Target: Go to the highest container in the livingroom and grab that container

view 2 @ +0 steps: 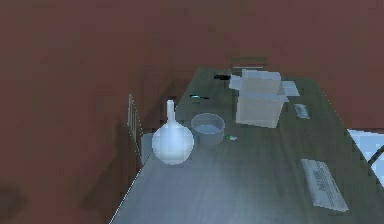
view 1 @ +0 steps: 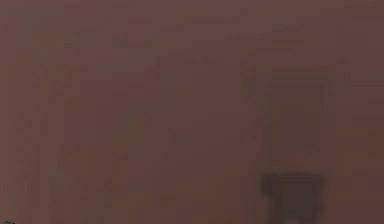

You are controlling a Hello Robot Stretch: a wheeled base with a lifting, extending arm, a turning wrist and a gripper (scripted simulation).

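Note:
A long dark table runs away from me in the arm side view. Near its left edge stands a white vase with a round belly and a thin neck. Just right of the vase and a little farther back sits a low pale bowl. Farther back is a pale open box, the tallest thing on the table, with a flap folded out to the right.
A dark red wall stands close ahead in the forward view and also runs behind the table. A chair is tucked at the table's left side. A flat white strip lies on the table's near right, and small items lie at its far end.

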